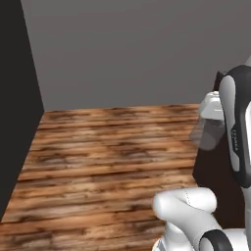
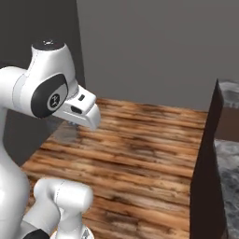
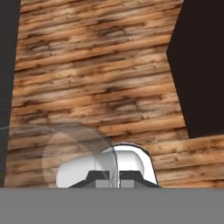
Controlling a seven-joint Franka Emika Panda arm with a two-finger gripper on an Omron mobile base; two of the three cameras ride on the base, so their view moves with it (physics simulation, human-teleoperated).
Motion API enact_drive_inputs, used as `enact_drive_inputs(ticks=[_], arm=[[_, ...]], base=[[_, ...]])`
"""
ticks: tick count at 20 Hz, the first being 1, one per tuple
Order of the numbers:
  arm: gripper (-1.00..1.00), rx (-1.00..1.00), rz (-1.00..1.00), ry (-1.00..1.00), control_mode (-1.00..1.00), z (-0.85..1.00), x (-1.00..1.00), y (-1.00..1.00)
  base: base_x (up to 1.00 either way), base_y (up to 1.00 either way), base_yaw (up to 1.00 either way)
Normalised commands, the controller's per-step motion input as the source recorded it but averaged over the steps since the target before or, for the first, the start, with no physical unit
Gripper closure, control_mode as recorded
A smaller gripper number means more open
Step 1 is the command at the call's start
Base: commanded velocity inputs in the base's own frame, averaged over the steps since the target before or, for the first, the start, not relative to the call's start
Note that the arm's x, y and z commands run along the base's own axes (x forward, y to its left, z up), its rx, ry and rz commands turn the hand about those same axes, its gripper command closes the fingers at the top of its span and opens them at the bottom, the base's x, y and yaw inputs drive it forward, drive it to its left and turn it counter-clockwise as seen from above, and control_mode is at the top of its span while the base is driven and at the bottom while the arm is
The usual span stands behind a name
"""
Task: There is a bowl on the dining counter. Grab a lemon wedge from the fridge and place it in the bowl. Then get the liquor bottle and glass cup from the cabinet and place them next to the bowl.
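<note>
I see brown plank wood floor (image 1: 108, 162) under arm, grey wall (image 1: 127, 49) beyond, dark-fronted grey marbled table (image 2: 228, 163) to right. End effector (image 2: 70, 123) closed on short translucent glass tumbler (image 1: 208, 131); in hand view glass (image 3: 76, 153) sits over fingertips. I read arm raised, elbow bent, hand carried above floor.

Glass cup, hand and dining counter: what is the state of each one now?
glass cup: held up above the wood floor, empty
hand: shut on the glass cup
dining counter: to the right, its visible stone top bare
</note>
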Motion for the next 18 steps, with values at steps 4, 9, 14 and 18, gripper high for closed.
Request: enact_drive_inputs(ticks=[4, 9, 14, 18], arm=[[1.00, 0.00, 0.00, 0.00, 1.00, 0.00, 0.00, 0.00], [1.00, 0.00, 0.00, 0.00, 1.00, 0.00, 0.00, 0.00], [1.00, 0.00, 0.00, 0.00, 1.00, 0.00, 0.00, 0.00], [1.00, 0.00, 0.00, 0.00, 1.00, 0.00, 0.00, 0.00]], base=[[0.97, 0.94, -0.42], [1.00, 0.79, -0.46], [1.00, 0.70, -0.52], [1.00, 0.70, -0.52]])
